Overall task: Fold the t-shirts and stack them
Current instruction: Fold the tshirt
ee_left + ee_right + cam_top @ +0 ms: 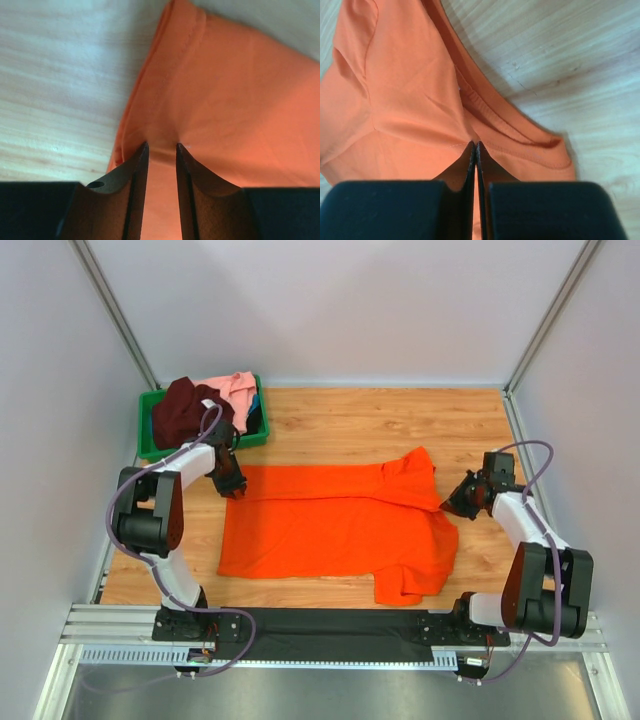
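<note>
An orange t-shirt (330,525) lies on the wooden table with its far side folded over, its collar toward the right. My left gripper (233,485) stands at the shirt's far left corner. In the left wrist view its jaws (161,145) are parted, tips resting on the orange cloth (235,90) near its hem. My right gripper (462,498) is at the shirt's right edge. In the right wrist view it (476,144) is shut, with a pucker of orange cloth (410,90) pinched just beside the collar. A dark maroon t-shirt (185,410) and a light pink t-shirt (238,390) lie piled in the bin.
A green bin (255,432) stands at the back left corner of the wooden table (350,420), just behind my left gripper. White walls and metal posts close in the left, right and far sides. A black strip runs along the near edge.
</note>
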Available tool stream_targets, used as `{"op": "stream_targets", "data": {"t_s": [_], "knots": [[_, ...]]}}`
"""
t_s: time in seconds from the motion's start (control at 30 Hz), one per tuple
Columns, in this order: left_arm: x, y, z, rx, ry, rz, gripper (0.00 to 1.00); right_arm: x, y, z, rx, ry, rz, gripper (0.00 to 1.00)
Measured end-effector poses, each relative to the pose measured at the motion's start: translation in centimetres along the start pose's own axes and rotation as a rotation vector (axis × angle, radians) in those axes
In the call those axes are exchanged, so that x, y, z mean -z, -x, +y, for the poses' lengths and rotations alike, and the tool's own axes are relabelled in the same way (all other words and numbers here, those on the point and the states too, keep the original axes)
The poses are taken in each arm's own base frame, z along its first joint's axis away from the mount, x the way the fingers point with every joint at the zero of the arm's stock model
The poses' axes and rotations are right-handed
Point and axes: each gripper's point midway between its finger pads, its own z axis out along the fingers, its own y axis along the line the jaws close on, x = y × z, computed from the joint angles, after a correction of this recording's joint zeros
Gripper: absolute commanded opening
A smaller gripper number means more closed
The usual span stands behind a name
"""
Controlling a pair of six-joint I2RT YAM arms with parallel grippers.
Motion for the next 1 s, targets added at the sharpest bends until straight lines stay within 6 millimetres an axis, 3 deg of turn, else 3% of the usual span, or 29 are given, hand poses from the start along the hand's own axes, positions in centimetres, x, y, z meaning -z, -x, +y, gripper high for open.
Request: {"op": "stream_targets", "data": {"t_s": [0.2,0.43,0.5,0.63,0.77,0.9,1.0], "knots": [[-0.3,1.1,0.0,0.002,0.032,-0.007,0.33,1.5,1.4,0.9,-0.004,-0.030,0.002,0.00],[-0.3,1.2,0.1,0.004,0.041,-0.013,0.34,0.7,-1.5,-1.2,-0.051,-0.083,0.074,0.00],[-0.3,1.2,0.2,0.006,0.045,-0.013,0.33,0.3,-3.0,-2.2,-0.081,-0.104,0.102,0.06],[-0.1,1.0,0.3,0.008,0.047,-0.006,0.36,0.2,-4.3,-2.9,-0.091,-0.114,0.133,0.30],[0.9,0.9,-0.2,0.005,0.027,0.010,0.37,0.7,-1.7,-1.2,-0.022,-0.067,0.077,0.38],[2.4,3.4,-2.2,-0.002,-0.042,-0.049,0.37,0.2,3.0,2.5,0.065,0.057,-0.018,0.44],[2.9,4.7,-3.8,-0.013,-0.103,-0.085,0.37,-0.9,5.3,4.8,0.109,0.144,-0.044,0.46]]}}
